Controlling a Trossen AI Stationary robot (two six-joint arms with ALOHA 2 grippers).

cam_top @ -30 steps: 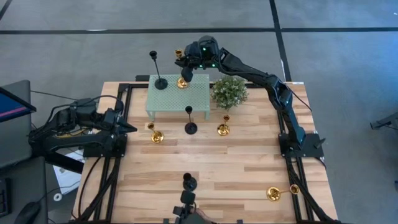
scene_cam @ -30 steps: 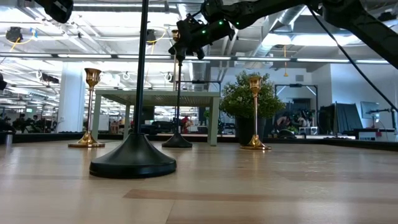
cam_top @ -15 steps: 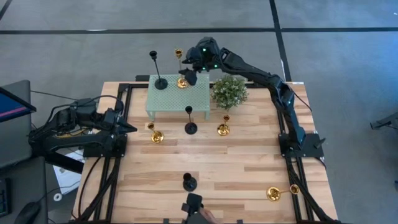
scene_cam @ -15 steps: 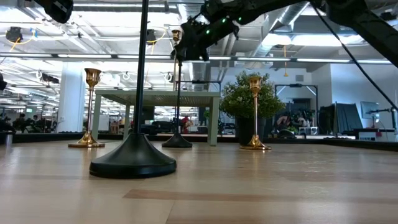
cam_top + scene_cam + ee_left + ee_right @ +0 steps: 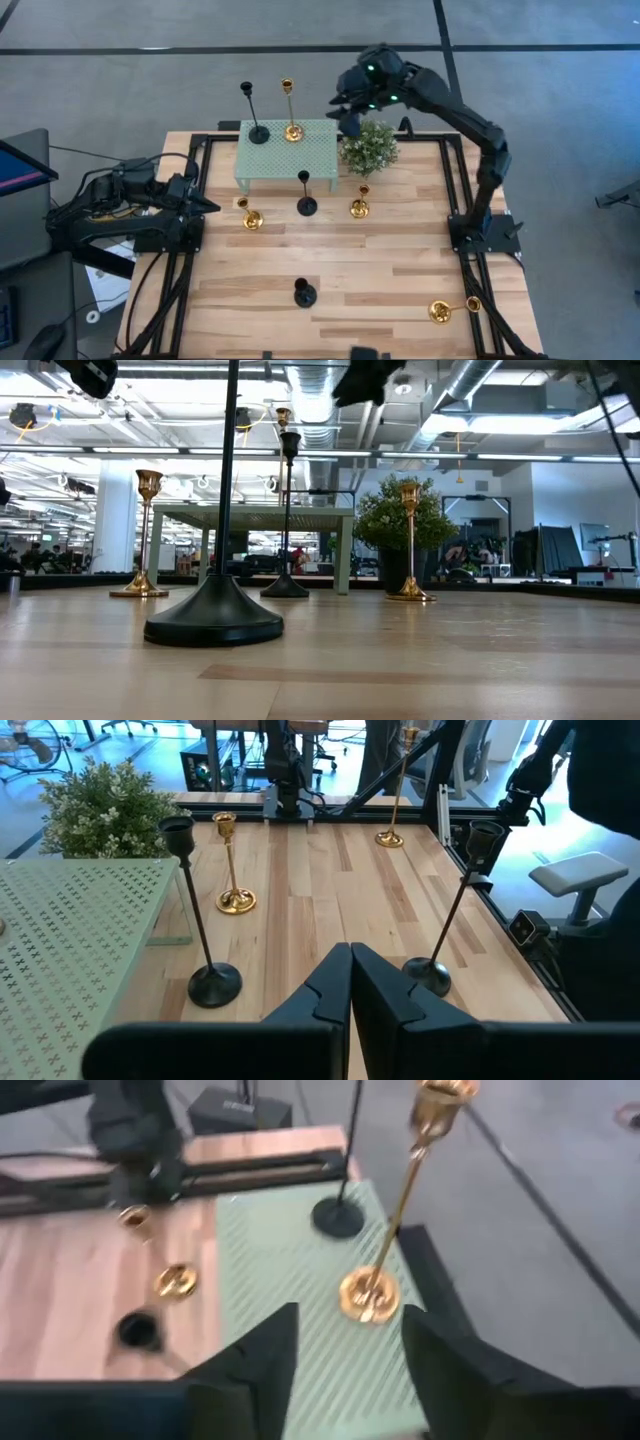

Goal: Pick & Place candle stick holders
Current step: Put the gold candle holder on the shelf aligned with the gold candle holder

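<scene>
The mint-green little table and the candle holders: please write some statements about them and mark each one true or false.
1. Two holders stand on the mint-green table, one black holder and one gold holder. True.
2. The right gripper is holding the gold holder on the table. False: its fingers are open and empty, up beside the potted plant.
3. One gold holder lies on its side near the right arm's base. True.
4. The left gripper is open. False: it is shut, waiting at the table's left edge.
5. The potted plant stands on the mint-green table. False: it stands on the wooden table beside it.
</scene>
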